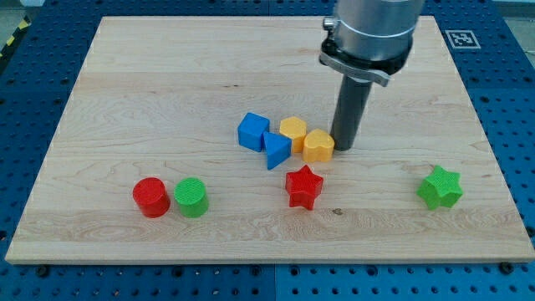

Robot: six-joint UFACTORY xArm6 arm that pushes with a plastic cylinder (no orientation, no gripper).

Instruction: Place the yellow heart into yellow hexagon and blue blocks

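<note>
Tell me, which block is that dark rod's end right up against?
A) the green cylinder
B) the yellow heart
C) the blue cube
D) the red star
B: my tip sits against the yellow heart on its side toward the view's right, with the heart itself pressed up to the yellow hexagon; the red star lies apart, toward the view's bottom.

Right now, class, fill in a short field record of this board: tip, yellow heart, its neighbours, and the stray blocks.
tip: my tip at the yellow heart's right side
yellow heart: beside the yellow hexagon
blue blocks: blue cube, blue triangle, left of the yellows
strays: red star, green star, red cylinder, green cylinder
surface: wooden board
</note>
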